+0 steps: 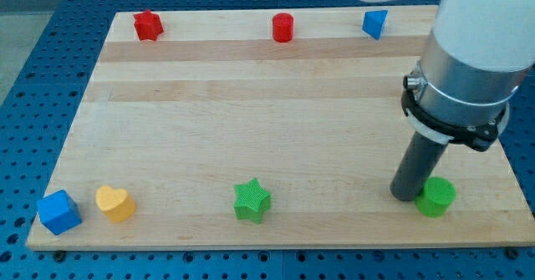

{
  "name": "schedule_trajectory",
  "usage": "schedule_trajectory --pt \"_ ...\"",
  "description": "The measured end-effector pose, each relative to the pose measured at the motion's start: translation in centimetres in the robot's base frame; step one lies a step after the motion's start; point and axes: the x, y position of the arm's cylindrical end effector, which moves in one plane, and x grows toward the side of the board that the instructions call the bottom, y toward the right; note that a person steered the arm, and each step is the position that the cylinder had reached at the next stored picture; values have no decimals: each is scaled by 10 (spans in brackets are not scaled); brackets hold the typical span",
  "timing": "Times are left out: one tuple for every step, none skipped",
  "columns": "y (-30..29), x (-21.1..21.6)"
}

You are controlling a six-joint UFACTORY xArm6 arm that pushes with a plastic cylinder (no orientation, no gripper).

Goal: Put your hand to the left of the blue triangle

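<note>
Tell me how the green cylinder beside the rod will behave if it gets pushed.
The green cylinder stands on its flat end, so it will probably slide, not roll. It looks small and solid, likely light. My tip sits just at its left, near the board edge, so it could slip off.

High frontal view (close) over board (251,146)

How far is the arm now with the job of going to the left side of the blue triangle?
Nothing looks done yet. My tip is at the view's bottom right, right beside the green cylinder block, far from the blue triangle block at the view's top. Nothing shows a move toward it. Left to do: travel up the wooden board and stop in the gap between the red cylinder block and the triangle.
</note>
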Motion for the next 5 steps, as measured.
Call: schedule_trajectory --pt "8 3" --pt "8 4" --pt "-18 -23" --pt "-53 -73" --pt "-82 -134"
